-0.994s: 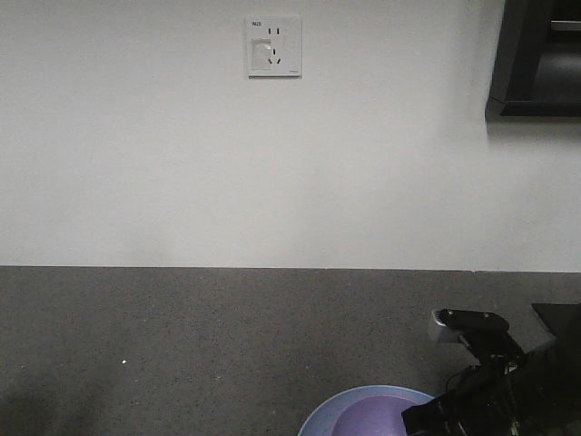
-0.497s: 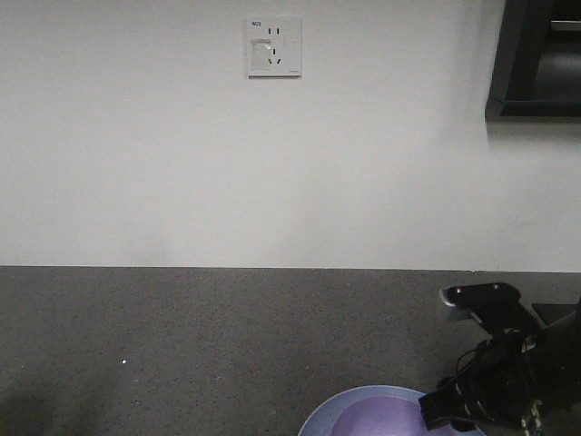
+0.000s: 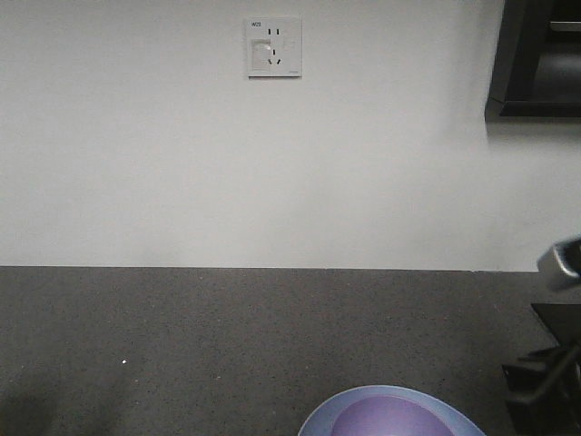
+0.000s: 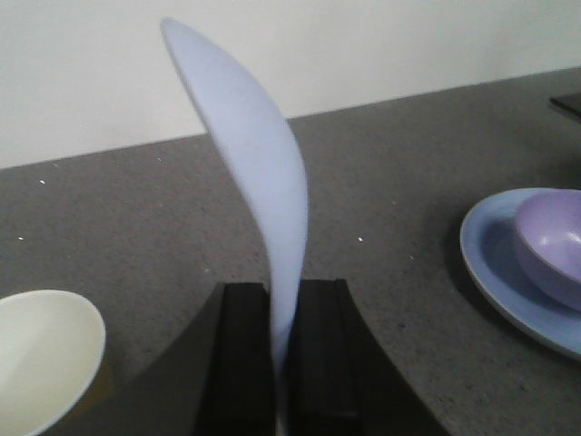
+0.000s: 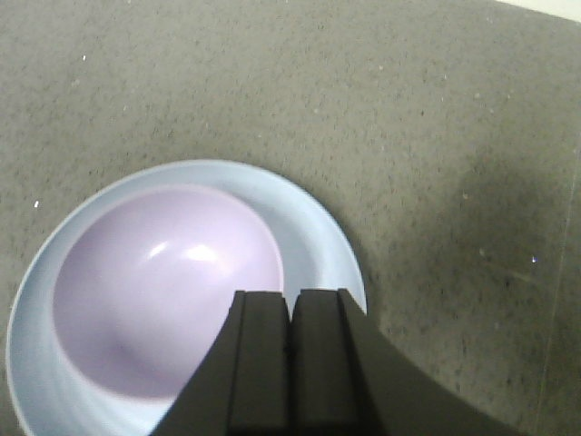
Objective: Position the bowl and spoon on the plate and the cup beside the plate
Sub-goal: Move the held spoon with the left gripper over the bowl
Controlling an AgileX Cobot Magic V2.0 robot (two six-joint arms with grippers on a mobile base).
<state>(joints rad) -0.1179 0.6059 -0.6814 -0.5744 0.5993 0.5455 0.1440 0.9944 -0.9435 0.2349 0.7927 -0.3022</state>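
spoon (image 4: 259, 182) is up off the bench (image 4: 381, 163), its lower end pinched in the left gripper (image 4: 281, 300), jaws narrow on it, the blade curving up beyond them. looks light, thin, slick plastic: i'd guess it could pivot. bowl (image 4: 554, 241) sits on the plate (image 4: 495, 272); cup (image 4: 41, 354) stands opposite. right gripper (image 5: 291, 304) hangs to the right of the bowl, jaws pressed together, empty.

Soft, dimmish indoor light; spoon (image 4: 259, 173) blurred close-up, glare spots in bowl (image 5: 163, 291), faint shadow on countertop (image 5: 481, 200).
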